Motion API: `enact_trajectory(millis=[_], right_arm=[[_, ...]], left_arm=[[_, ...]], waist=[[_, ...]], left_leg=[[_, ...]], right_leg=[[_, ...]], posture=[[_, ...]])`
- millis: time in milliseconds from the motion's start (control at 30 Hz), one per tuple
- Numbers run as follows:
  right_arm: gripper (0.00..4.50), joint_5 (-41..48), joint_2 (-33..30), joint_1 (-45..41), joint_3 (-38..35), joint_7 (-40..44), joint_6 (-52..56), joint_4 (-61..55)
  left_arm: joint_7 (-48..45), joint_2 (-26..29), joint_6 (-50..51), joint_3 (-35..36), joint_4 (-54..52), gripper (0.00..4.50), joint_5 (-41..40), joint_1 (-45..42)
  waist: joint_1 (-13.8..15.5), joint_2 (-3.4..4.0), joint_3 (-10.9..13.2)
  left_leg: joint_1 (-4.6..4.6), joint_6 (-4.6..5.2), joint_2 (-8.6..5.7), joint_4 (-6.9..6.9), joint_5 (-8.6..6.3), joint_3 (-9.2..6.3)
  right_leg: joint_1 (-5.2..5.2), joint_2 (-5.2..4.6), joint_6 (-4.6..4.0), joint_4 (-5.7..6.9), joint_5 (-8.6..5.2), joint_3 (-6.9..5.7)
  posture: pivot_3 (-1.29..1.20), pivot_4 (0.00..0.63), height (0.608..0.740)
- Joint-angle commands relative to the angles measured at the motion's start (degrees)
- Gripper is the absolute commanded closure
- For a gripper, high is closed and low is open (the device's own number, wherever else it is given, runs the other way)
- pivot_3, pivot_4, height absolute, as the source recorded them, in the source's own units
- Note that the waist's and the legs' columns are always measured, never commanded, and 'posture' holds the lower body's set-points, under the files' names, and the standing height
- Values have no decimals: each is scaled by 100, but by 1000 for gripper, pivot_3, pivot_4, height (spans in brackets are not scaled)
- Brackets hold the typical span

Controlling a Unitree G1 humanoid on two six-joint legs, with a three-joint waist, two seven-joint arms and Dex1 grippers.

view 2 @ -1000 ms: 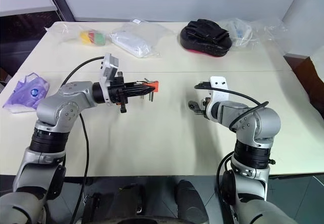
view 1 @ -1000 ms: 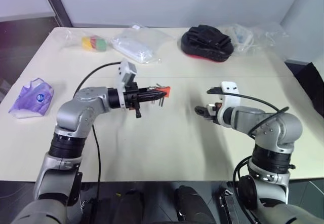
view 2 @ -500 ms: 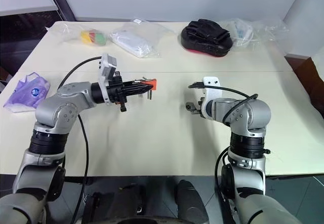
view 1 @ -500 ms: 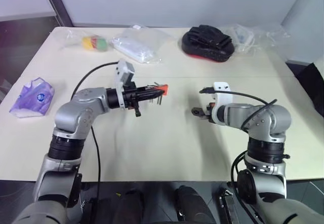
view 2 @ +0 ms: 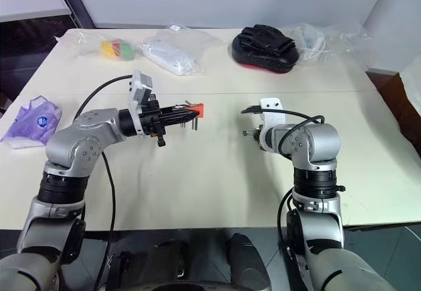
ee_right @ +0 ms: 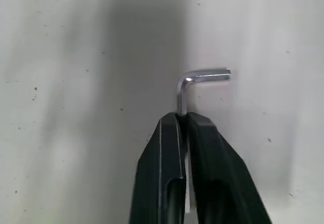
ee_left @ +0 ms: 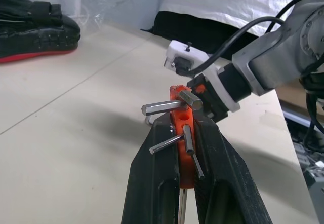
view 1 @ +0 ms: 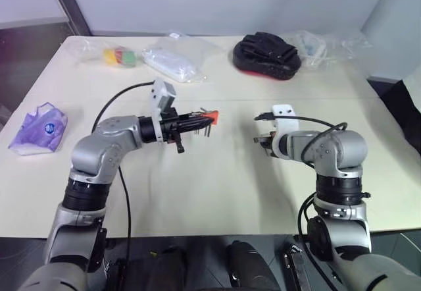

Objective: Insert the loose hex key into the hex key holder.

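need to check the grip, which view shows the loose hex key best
The right wrist view: the loose hex key sticks out from the shut right claw, its bent end plain against the table. In the eye views it is too small to make out at that claw.

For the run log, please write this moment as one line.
left gripper: shut on red-orange plastic holder | right gripper: shut on silver L-shaped hex key | insertion: not yet

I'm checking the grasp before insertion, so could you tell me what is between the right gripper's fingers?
The loose hex key: its bent end sticks out past the right gripper; the rest of the shaft is hidden between the shut fingers.
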Motion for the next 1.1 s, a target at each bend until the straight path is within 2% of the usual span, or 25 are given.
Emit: enact_trajectory(millis=[33,167,300,367,567,600,733,900,1100], right_arm=[[4458,-73,22,-17,179,203,-73,-30],[4458,-184,-212,219,497,467,-723,-552],[4458,-393,-453,718,677,903,-2442,-1430],[4458,-435,-417,861,604,955,-2880,-1582],[4458,70,109,1259,-9,1671,-5113,-2164],[4458,103,146,1281,-23,1739,-5270,-2176],[4458,165,951,1005,319,2096,-6919,-2005],[4458,-179,1501,915,715,2041,-7782,-1309],[4458,-407,1644,1065,1032,2105,-8286,-949]], left_arm=[[-10,9,-92,116,-182,4500,-86,-33],[-23,-23,-144,98,-121,4500,-46,-57],[-34,-68,-195,65,-61,4500,-13,-93],[-44,-83,-222,54,-12,4500,3,-119],[-56,-181,-346,21,240,4500,74,-302],[-62,-187,-362,16,262,4500,80,-318],[-107,-294,-484,15,553,4500,140,-590],[-95,-388,-546,19,653,4500,192,-716],[-83,-428,-636,69,746,4500,215,-807]], waist=[[-34,0,0],[-54,1,0],[-47,3,2],[-46,3,2],[-38,2,2],[-41,2,2],[-56,2,3],[-47,3,3],[-9,3,3]], left_leg=[[0,0,0,0,0,0],[0,0,0,-4,0,-1],[-11,0,0,-10,0,-1],[-21,0,-1,-8,0,-1],[-22,0,-1,-6,0,-4],[-21,0,-1,-6,0,-4],[-18,0,0,-5,0,-3],[-9,-1,2,-6,0,-4],[-11,-2,2,-5,1,-6]], right_leg=[[0,0,0,0,0,0],[-1,0,0,-2,0,0],[-8,-1,1,-14,-1,0],[-14,-2,3,-16,-1,0],[-13,-2,3,-15,0,-3],[-12,-2,3,-15,0,-3],[-12,-1,3,-13,0,-3],[-8,-3,2,-7,0,-3],[-9,-10,2,-7,0,-2]], posture=[[0,150,740],[0,150,740],[0,150,740],[0,150,740],[0,150,740],[0,150,740],[0,150,740],[0,150,740],[0,150,740]])
